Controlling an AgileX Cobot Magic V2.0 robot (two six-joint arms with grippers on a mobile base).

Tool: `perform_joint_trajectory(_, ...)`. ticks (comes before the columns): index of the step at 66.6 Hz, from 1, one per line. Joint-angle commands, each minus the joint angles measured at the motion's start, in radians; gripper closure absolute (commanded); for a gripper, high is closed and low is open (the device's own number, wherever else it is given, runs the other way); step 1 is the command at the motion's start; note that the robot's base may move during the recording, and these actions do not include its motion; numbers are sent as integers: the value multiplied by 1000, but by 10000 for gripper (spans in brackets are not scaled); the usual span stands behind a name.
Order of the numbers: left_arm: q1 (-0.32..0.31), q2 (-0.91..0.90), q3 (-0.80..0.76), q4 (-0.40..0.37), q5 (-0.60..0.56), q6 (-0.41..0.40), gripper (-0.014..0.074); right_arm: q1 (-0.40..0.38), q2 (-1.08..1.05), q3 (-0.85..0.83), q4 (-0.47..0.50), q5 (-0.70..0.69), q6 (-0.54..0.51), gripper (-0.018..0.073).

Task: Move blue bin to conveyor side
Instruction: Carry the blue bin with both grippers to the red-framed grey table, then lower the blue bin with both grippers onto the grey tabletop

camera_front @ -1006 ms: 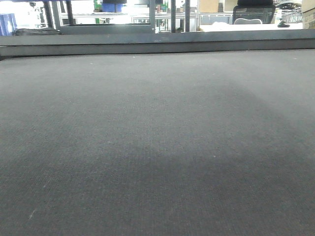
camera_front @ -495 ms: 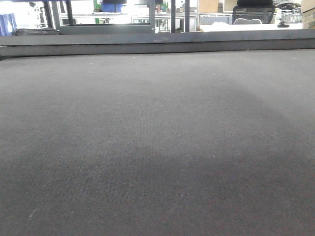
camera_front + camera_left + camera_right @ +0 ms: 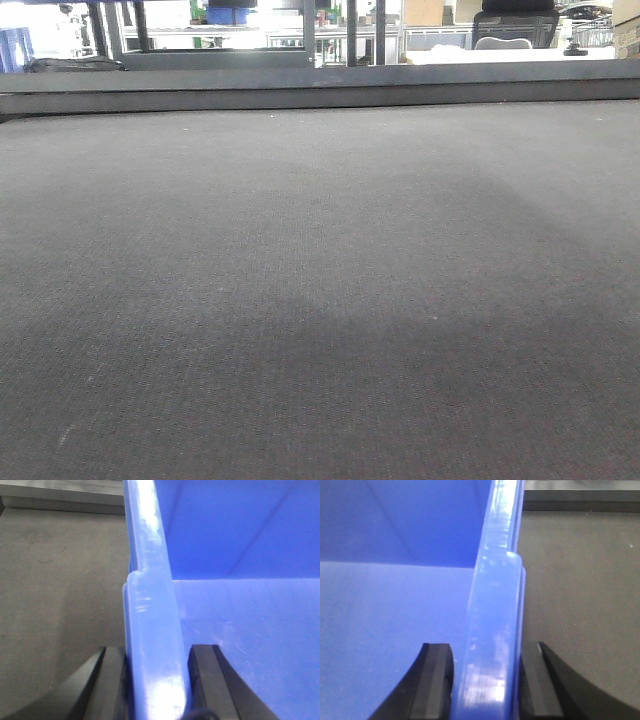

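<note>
The blue bin (image 3: 240, 630) fills both wrist views, glossy, with a thickened top rim. My left gripper (image 3: 159, 652) is shut on the rim of its left wall, one black finger outside and one inside. On the opposite wall of the blue bin (image 3: 385, 610), my right gripper (image 3: 486, 647) is shut on the rim in the same way. Beside each wall lies the conveyor (image 3: 60, 580), a dark grey woven belt (image 3: 580, 590). The front view holds only the conveyor (image 3: 320, 280); the bin and both grippers are outside that view.
A dark grey raised edge rail (image 3: 320, 85) runs along the belt's far side. Behind it is a bright room with metal frames, a black chair (image 3: 515, 25) and small blue boxes (image 3: 222, 14).
</note>
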State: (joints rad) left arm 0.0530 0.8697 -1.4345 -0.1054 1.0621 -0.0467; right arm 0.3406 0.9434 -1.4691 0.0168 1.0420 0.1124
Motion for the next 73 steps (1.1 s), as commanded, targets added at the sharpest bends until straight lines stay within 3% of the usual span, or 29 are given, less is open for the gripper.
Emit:
perform_joint_trajectory(1, 4, -15, -18, 92, -169, 18, 610, -11, -18, -16, -127, -101, -25, 638)
perform_joint_trajectory(9, 4, -15, -18, 82, -190, 18, 610, -11, -18, -16, -127, -112, -25, 638)
perform_joint_trajectory(26, 4, 87, -26, -16, -188, 28, 610, -11, 55, -94, -127, -60, -25, 638)
perform_joint_trajectory(45, 3, 289, -48, -48, -188, 118, 610, -11, 298, -150, -127, -55, -25, 637)
perform_joint_trajectory(61, -98, 436, -48, -44, -188, 176, 610, -42, 468, -150, -127, -47, 11, 637)
perform_joint_trajectory(73, -110, 535, -48, -31, -216, 176, 610, -42, 573, -150, -127, -51, 11, 637)
